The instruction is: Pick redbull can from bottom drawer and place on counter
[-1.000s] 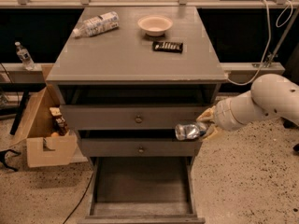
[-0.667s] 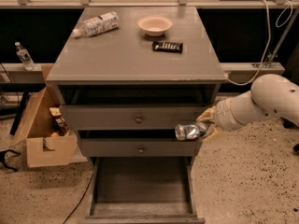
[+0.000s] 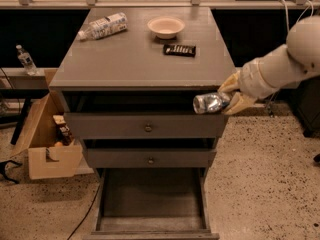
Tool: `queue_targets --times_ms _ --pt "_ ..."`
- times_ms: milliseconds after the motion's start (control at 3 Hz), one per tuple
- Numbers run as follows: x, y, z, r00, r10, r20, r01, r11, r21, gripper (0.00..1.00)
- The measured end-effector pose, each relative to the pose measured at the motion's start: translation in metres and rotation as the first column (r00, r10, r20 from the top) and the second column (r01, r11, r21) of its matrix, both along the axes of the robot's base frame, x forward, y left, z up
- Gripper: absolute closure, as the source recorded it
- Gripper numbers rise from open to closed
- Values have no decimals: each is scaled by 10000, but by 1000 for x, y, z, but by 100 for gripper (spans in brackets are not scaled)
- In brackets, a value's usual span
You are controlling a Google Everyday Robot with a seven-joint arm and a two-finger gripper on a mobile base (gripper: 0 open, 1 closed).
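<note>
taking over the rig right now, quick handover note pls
The gripper is shut on the slim silver-and-blue redbull can, held sideways at the cabinet's right front corner, just below the counter edge.
The wide grey bottom drawer is pulled open.
The flat grey counter carries a clear plastic bottle, a pale round bowl and a flat black candy bar.
Done: can is out of the drawer.
Left: raise it over the counter, set it down, release.

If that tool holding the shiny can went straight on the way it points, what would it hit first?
Likely the top drawer, near its right end: the tool, shut on the redbull can, points that way just below the counter edge. Depth is unclear, so it might pass in front.
</note>
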State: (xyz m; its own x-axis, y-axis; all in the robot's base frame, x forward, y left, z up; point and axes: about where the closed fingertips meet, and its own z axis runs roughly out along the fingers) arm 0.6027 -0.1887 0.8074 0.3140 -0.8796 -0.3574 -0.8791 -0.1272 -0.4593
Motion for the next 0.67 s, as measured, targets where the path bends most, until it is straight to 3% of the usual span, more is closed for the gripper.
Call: queue_targets --times_ms 333,667 --pt "49 15 74 9986 -128 521 158 9982 -574 100" --pt "49 15 74 9986 -128 521 158 9982 -574 100"
